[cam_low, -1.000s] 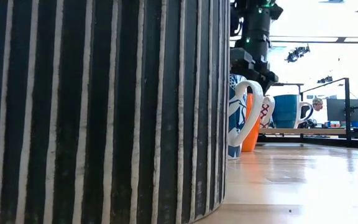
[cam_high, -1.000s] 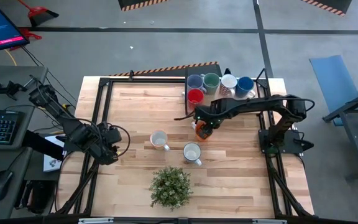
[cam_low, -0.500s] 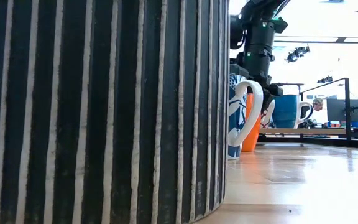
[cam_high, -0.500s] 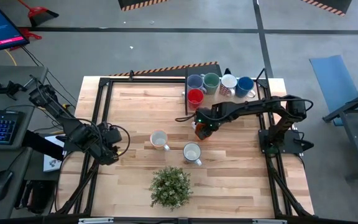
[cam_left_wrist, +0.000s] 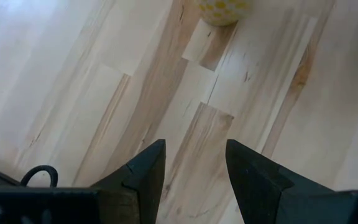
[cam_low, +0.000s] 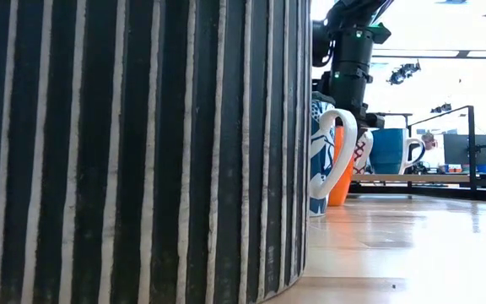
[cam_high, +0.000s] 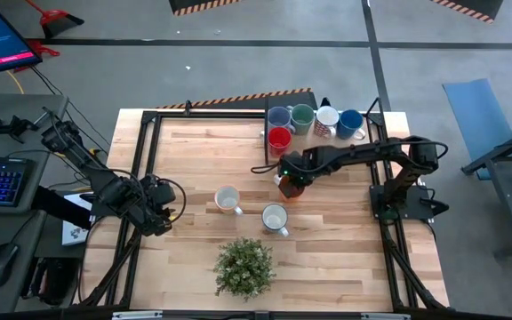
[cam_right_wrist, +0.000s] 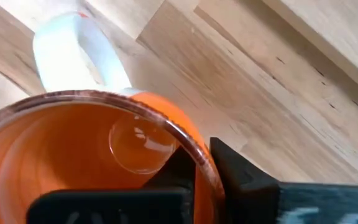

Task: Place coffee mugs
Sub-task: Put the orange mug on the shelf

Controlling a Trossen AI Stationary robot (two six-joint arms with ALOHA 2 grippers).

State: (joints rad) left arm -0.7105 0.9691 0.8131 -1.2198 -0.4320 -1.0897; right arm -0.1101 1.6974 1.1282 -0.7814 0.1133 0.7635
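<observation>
An orange mug (cam_high: 289, 188) with a white handle (cam_right_wrist: 73, 53) stands on its base on the wooden table, right of centre. My right gripper (cam_high: 290, 180) reaches down onto it and is shut on its rim. Two pale mugs (cam_high: 228, 199) (cam_high: 275, 217) stand in front of it. The low view shows the orange mug (cam_low: 341, 181) behind a white, blue-patterned mug (cam_low: 327, 156). My left gripper (cam_left_wrist: 194, 180) waits open over bare wood at the table's left edge (cam_high: 160, 212). My right gripper pinches the orange mug's rim (cam_right_wrist: 194, 152) about a quarter turn round from the handle, with one finger (cam_right_wrist: 173, 174) inside the mug and one finger (cam_right_wrist: 241, 171) outside the wall. The fingers come from above, pointing down. The mug stands upright on the table.
A cluster of mugs stands at the far right: lavender (cam_high: 279, 116), green (cam_high: 302, 116), red-patterned white (cam_high: 327, 119), blue (cam_high: 351, 122) and red (cam_high: 279, 138). A leafy plant (cam_high: 244, 265) in a striped pot (cam_low: 133, 143) stands near the front edge. Bare wood lies on the left.
My right gripper has come down a little onto the orange mug, which has stayed in place on the table.
</observation>
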